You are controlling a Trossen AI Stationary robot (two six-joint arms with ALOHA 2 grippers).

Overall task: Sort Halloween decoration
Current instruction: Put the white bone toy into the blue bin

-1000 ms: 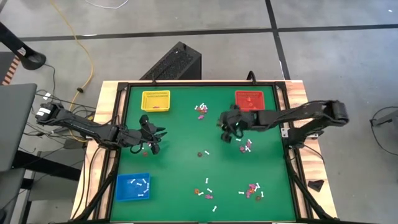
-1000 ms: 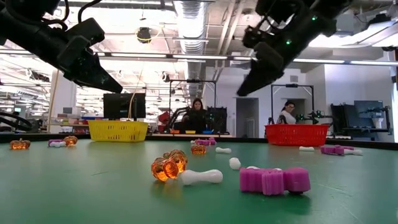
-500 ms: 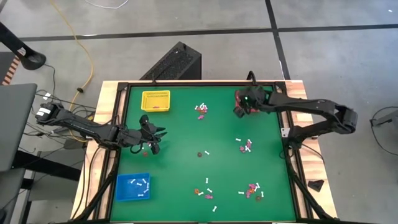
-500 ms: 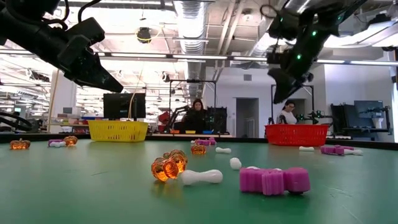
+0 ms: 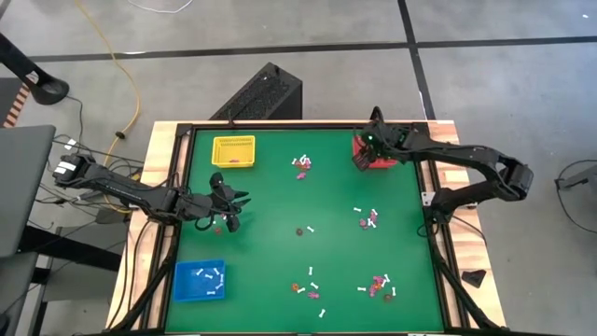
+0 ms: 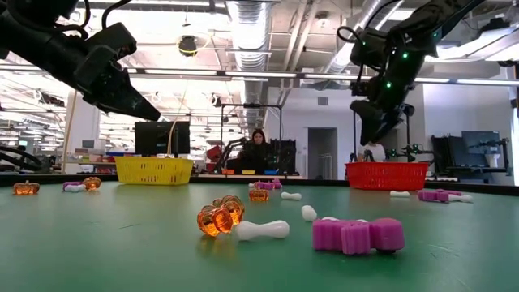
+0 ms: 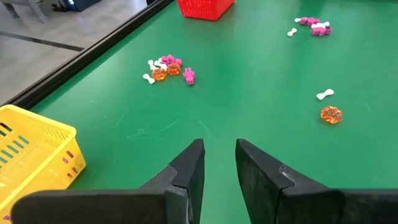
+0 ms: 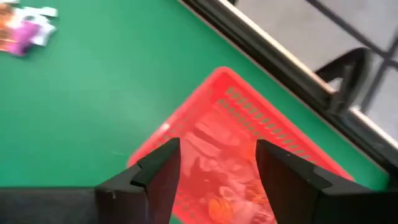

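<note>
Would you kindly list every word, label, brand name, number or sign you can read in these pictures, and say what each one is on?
No readable text in any view.
Square yellow plastic tray, square red plastic tray, square blue plastic tray: no labels showing.
Green table top: unmarked.
Room behind the table in the low view: any signs too small to read.
</note>
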